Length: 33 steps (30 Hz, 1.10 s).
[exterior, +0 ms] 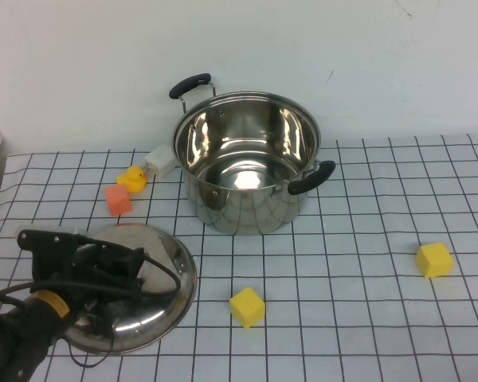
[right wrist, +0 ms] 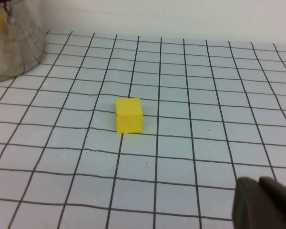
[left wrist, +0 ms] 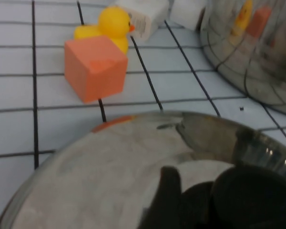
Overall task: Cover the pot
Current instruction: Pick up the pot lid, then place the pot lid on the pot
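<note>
1 pot (exterior: 247,163) uncovered, lid (exterior: 155,306) flat on the mat beside it.
I see left gripper (exterior: 131,267) over the lid, fingers unclear; right gripper (right wrist: 267,205) near yellow cube (right wrist: 129,115), can't tell either.

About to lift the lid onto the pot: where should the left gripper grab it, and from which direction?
Probably by the black knob at the dome's centre, coming in almost from the side. The lid lies flat, dome up, near the table's front left; its thin rim offers little to pinch. The left gripper is over it, fingers unclear. The pot stands open behind. The right gripper hangs near a yellow cube.
</note>
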{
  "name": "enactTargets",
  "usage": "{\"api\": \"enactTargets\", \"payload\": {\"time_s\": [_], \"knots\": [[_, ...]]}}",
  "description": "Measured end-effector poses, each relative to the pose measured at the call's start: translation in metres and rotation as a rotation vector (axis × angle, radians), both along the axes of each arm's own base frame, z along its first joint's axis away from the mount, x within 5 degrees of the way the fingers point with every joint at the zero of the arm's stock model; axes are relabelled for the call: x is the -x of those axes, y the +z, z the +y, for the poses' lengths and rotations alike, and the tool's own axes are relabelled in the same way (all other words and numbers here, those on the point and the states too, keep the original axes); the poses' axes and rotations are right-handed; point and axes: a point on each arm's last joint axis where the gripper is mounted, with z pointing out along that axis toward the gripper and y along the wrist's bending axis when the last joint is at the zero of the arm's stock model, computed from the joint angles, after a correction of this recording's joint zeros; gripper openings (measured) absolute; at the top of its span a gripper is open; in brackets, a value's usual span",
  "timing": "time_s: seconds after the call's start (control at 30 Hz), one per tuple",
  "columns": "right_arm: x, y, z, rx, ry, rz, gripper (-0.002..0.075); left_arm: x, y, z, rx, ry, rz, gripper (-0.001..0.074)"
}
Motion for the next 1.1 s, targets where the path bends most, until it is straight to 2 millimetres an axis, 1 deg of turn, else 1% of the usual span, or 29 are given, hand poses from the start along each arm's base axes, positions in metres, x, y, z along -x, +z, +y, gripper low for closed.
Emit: {"api": "enactTargets", "payload": {"time_s": [0.07,0.13,0.17,0.27,0.37,0.47,0.53,0.6,0.67,0.73,0.87,0.93,1.03,1.1], "knots": [[0.0,0.0,0.0,0.0,0.0,0.0,0.0009,0.0,-0.001,0.0,0.0,-0.004,0.007,0.0511],[0.0,0.0,0.0,0.0,0.0,0.0,0.0009,0.0,-0.001,-0.001,0.002,-0.008,0.004,0.0405],[0.0,0.0,0.0,0.0,0.0,0.0,0.0009,0.0,-0.001,-0.001,0.002,-0.008,0.004,0.0336],[0.0,0.0,0.0,0.0,0.0,0.0,0.0009,0.0,-0.001,-0.001,0.013,-0.004,0.008,0.0325],[0.0,0.0,0.0,0.0,0.0,0.0,0.0009,0.001,0.004,0.0,0.014,0.005,0.022,0.0325],[0.0,0.0,0.0,0.0,0.0,0.0,0.0009,0.0,0.019,0.004,0.007,0.053,0.032,0.0325],[0.0,0.0,0.0,0.0,0.0,0.0,0.0009,0.0,0.036,0.009,0.012,0.114,0.013,0.0325],[0.0,0.0,0.0,0.0,0.0,0.0,0.0009,-0.001,0.059,0.014,0.016,0.154,-0.027,0.0325],[0.0,0.0,0.0,0.0,0.0,0.0,0.0009,-0.005,0.082,0.015,-0.003,0.157,-0.044,0.0325],[0.0,0.0,0.0,0.0,0.0,0.0,0.0009,-0.012,0.109,0.013,-0.02,0.138,-0.066,0.0325],[0.0,0.0,0.0,0.0,0.0,0.0,0.0009,-0.031,0.158,-0.003,-0.009,0.08,-0.105,0.0325],[0.0,0.0,0.0,0.0,0.0,0.0,0.0009,-0.043,0.179,-0.015,-0.007,0.041,-0.127,0.0325],[0.0,0.0,0.0,0.0,0.0,0.0,0.0009,-0.061,0.202,-0.037,0.015,-0.019,-0.161,0.0325],[0.0,0.0,0.0,0.0,0.0,0.0,0.0009,-0.074,0.212,-0.055,0.008,-0.078,-0.185,0.0325]]}}
